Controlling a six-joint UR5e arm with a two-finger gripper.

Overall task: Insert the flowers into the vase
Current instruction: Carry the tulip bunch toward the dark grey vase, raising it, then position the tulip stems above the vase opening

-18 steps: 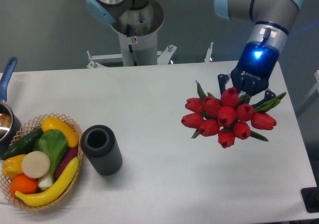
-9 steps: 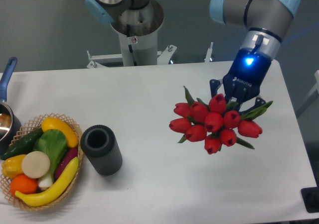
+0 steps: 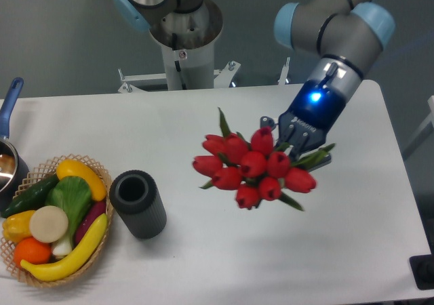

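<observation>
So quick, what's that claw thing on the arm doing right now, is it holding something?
Gripper: closed on the bunch of red tulip buds with green stems, carried above the white table.

one bunch of flowers [image 3: 251, 168], one vase [image 3: 138, 203], one basket [image 3: 47, 278], one gripper [image 3: 296, 142].

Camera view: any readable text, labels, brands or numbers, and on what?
"ROBOTIQ": white lettering on the dark body of the end effector, small, only just legible.
Small red-and-white sticker on the white robot pedestal: too small to read.
No text shows on the vase, the flowers or the basket.
</observation>
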